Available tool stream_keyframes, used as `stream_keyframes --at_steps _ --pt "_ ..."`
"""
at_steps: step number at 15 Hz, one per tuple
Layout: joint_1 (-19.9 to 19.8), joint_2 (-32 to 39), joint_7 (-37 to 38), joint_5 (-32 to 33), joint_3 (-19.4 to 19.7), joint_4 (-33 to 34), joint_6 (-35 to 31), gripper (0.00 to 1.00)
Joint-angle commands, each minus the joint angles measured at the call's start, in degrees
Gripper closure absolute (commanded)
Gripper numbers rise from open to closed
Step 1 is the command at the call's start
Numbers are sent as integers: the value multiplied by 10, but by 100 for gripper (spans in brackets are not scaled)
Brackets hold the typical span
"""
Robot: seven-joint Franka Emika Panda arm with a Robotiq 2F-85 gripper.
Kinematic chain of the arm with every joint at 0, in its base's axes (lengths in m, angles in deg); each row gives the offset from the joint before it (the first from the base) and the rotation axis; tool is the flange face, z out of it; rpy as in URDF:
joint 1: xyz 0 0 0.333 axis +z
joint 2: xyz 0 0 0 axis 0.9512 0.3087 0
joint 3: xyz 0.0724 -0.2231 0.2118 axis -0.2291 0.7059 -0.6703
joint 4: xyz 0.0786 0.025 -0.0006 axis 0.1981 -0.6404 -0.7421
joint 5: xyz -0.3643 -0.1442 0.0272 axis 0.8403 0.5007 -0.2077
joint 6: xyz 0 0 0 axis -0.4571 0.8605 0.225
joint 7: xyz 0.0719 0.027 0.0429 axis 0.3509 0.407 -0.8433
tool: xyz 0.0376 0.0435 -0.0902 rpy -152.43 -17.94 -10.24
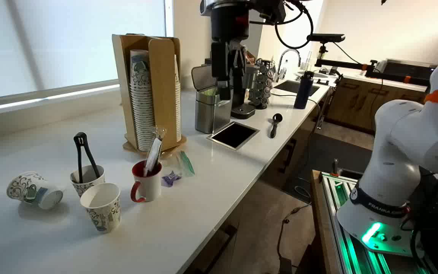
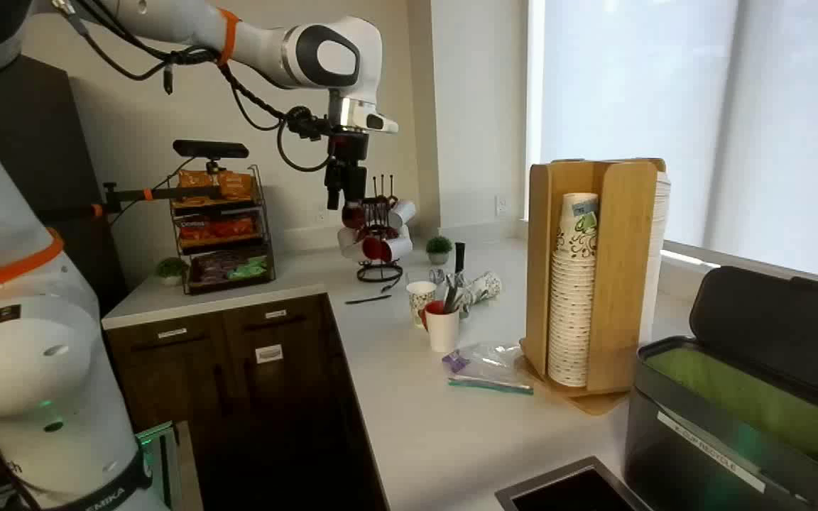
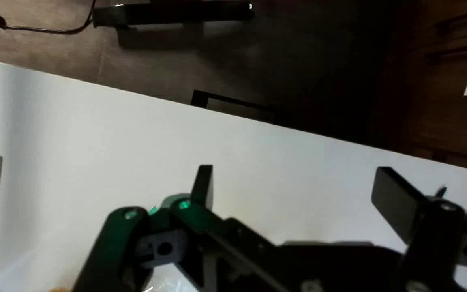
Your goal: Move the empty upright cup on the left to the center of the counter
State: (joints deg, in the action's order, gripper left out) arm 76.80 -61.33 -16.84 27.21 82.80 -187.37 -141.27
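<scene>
In the wrist view, the black two-fingered gripper (image 3: pixel 294 178) is released, its tips spread wide with nothing between them but a view down to the long smooth white countertop (image 3: pixel 116 162); no cup appears there, so a fair reach seems needed before any grasp.

In an exterior view, the small cream-white handleless paper cup (image 1: pixel 102 209) with brownish scrollwork stands upright on the countertop, apparently empty; just beyond it is a greyer patterned paper cup (image 1: pixel 84 185) holding black plastic tongs (image 1: pixel 80 139), and whether the two touch I cannot tell; a white mug (image 1: pixel 151 189) with red lining and handle stands near, apart from it; a sideways patterned cup (image 1: pixel 32 190) lies near too. The cream-white cup should prove very light and thin-walled, springy under slight pressure but quick to crumple or tip; its taper could let a low squeeze slide, so the stiffer band just under the rim seems the place to hold, softly, with the tips kept off the tongs and the mug.

In an exterior view, a clear plastic bag (image 2: pixel 491 360) lies on the countertop near a tall tan wooden holder (image 2: pixel 622 277); the cream-white cup is partly hidden by the mug; the gripper hangs well above the countertop, apart from the cup.
</scene>
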Motion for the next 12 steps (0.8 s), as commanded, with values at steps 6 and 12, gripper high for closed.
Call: stream_keyframes --at_steps 6,12 --pt "-1 0 0 0 -1 1 1 0" --pt "-6 22 9 0 3 17 -24 0"
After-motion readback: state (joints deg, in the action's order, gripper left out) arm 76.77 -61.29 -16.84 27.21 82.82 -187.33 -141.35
